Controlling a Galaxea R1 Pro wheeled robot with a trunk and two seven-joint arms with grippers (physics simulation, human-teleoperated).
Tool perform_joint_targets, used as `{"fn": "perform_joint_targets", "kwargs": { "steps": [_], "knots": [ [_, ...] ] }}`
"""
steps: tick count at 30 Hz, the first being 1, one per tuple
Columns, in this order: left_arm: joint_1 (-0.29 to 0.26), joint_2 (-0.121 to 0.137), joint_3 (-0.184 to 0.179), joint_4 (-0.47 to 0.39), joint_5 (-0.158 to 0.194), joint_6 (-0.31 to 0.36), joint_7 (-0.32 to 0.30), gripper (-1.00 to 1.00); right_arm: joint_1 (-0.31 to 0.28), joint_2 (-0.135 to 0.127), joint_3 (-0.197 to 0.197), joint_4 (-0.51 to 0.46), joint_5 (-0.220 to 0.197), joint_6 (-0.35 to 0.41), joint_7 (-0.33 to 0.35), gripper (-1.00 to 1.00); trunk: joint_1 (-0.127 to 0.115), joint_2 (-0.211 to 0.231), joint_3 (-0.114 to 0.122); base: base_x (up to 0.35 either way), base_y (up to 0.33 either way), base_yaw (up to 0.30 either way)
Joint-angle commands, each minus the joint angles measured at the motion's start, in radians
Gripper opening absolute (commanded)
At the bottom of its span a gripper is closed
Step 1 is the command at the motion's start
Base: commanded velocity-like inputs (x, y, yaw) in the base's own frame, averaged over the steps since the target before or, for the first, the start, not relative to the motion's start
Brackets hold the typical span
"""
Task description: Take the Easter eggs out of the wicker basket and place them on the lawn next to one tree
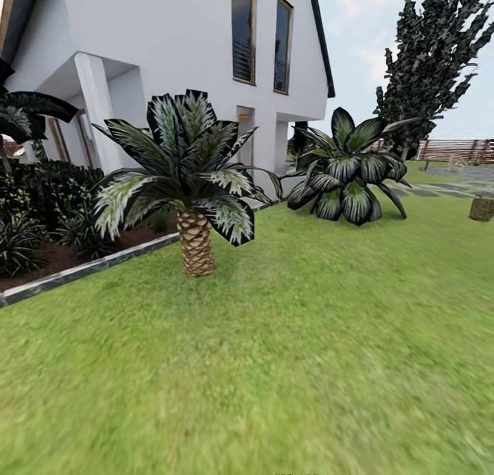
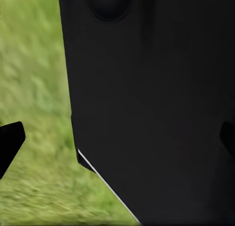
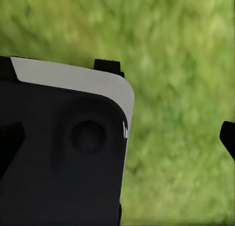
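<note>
- From the head view we look across the lawn (image 1: 309, 338), mottled green grass that fills the lower half of the frame and runs back toward a white house (image 1: 171, 43).
- A short palm (image 1: 189, 180) stands on the grass left of centre, its scaly trunk rooted just beside a grey stone edging (image 1: 89, 268) that borders a planting bed of dark shrubs (image 1: 41, 208).
- A second, lower palm (image 1: 346, 166) sits farther back, right of centre, near the corner of the house.
- Behind it rises a tall dark tree (image 1: 429, 57) with a slim shape and dense blackish foliage.
- At the far right edge, on the grass, we note a small brown woven shape, probably the wicker basket (image 1: 482, 208); it is too distant and cut by the frame edge for us to see any eggs in it.
- A slatted wooden fence (image 1: 456, 149) closes the garden at the back right, with grey paving stones (image 1: 446, 189) lying in front of it.
- In the left wrist view, a big black body panel (image 2: 156, 113) blocks most of the frame; blurred grass shows beside it. The two dark fingertips of the left hand (image 2: 117, 138) peek in at opposite edges, well apart, nothing between them.
- In the right wrist view, a black-and-white part of the robot (image 3: 63, 147) covers one side, with grass beyond. The tips of the right hand (image 3: 117, 138) likewise sit at opposite edges, spread wide and holding nothing.
</note>
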Motion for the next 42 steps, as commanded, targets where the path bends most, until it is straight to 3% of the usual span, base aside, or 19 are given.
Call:
{"fn": "perform_joint_targets", "kwargs": {
  "steps": [1, 42],
  "knots": [
    [0.000, 0.001, 0.000, -0.001, -0.002, -0.002, 0.001, 1.00, -0.001, 0.000, 0.002, 0.002, 0.010, -0.003, 0.000, 1.00, 0.000, 0.000, -0.001, 0.000, 0.000, -0.270],
    [0.000, 0.006, 0.002, -0.006, 0.003, -0.006, 0.002, 1.00, -0.001, 0.000, 0.000, 0.001, 0.008, -0.003, 0.000, 1.00, 0.000, 0.000, -0.001, 0.000, 0.000, -0.270]
  ]
}}
